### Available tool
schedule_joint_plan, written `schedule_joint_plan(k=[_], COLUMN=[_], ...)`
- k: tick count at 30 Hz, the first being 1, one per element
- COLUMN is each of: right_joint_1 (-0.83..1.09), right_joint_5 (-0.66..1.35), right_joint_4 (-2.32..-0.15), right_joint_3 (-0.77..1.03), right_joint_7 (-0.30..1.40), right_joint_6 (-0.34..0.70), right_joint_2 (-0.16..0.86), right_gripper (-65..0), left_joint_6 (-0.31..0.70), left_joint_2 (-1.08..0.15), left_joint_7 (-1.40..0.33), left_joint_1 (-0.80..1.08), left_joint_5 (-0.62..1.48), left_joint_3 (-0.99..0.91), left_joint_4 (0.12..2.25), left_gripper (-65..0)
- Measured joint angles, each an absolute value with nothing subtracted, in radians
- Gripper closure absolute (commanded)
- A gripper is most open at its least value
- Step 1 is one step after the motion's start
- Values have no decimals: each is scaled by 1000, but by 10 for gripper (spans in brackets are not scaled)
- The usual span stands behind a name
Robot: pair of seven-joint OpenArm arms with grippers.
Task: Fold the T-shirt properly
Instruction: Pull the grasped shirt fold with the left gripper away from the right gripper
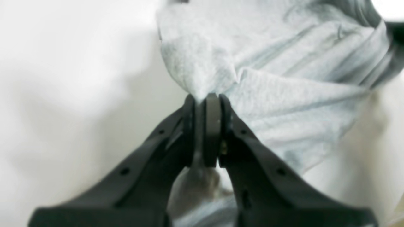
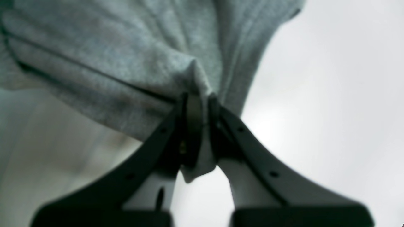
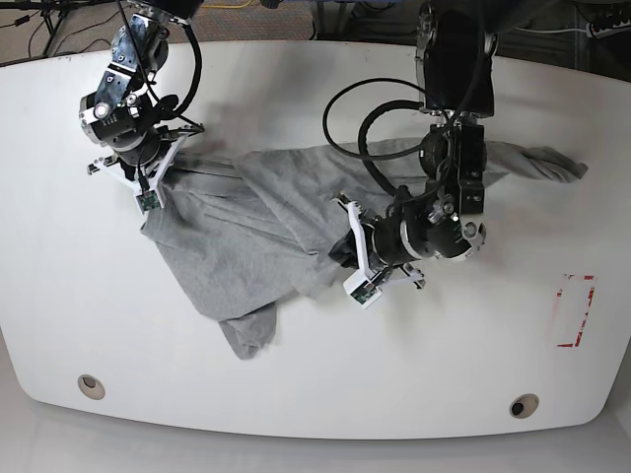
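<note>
On the white table, the right gripper at nine o'clock is clenched on a bunched edge of the T-shirt. The shirt sprawls rumpled across the centre, with no fold made yet. At six o'clock of the heap, the left gripper pinches another edge. Spreading flat and all the folding remain.

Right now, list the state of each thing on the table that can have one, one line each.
Heather-grey cotton T-shirt: unfolded, crumpled on the white table, pinched at two spots.
Left gripper: shut on the T-shirt fabric.
Right gripper: shut on the T-shirt fabric.
</note>
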State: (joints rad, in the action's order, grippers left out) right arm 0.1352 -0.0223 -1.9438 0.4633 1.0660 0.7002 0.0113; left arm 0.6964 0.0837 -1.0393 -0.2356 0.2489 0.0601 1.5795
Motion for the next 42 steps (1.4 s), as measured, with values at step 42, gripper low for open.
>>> schedule_joint_plan(k=[42], right_joint_1=[-514], right_joint_5=[-41], right_joint_4=[-1691], right_joint_3=[382], right_joint_7=[1190], right_joint_6=[700], right_joint_2=[237], right_gripper=[-24], left_joint_6=[697], left_joint_2=[-68], left_joint_7=[-1422], left_joint_1=[-628], left_joint_5=[251], left_joint_3=[-293], left_joint_4=[1906], left_gripper=[0])
